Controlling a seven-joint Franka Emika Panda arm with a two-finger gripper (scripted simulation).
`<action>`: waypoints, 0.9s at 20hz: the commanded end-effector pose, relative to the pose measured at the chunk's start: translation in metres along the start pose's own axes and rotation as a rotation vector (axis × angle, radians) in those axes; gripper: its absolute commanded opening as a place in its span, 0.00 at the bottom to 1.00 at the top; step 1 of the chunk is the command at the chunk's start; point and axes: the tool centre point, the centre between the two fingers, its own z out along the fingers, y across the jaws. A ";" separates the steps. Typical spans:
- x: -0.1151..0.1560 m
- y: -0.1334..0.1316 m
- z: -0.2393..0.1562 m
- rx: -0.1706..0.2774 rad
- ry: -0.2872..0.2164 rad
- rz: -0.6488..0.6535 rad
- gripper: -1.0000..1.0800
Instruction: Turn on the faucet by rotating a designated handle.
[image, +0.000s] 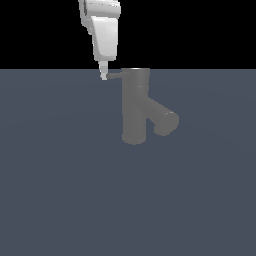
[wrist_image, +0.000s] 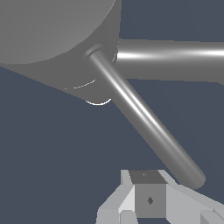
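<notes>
White and narrow at its tip, the tool (image: 104, 75) hangs down from the top of the exterior view and meets the outer end of the handle (image: 114, 76), a thin rod sticking out sideways from the top of the faucet (image: 135, 105) toward the exterior view's left. Whether the fingers are apart, together or pinched on the rod cannot be told: they appear as one pale sliver there, and the wrist view shows only a grey finger pad (wrist_image: 148, 199) just beside the rod's rounded end (wrist_image: 192, 177). The faucet stands upright near the middle of the dark blue-grey surface (image: 60, 190), its thick spout (image: 162, 117) branching down toward the exterior view's right. Most of the arm is cut off by the frame's upper edge. From the wrist, the faucet body (wrist_image: 52, 39) fills one corner, its edges cropped.
</notes>
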 end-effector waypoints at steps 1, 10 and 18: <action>0.025 0.014 0.000 -0.006 0.003 0.029 0.00; 0.060 0.048 -0.001 -0.009 0.003 0.035 0.00; 0.069 0.050 -0.001 -0.006 0.003 0.010 0.00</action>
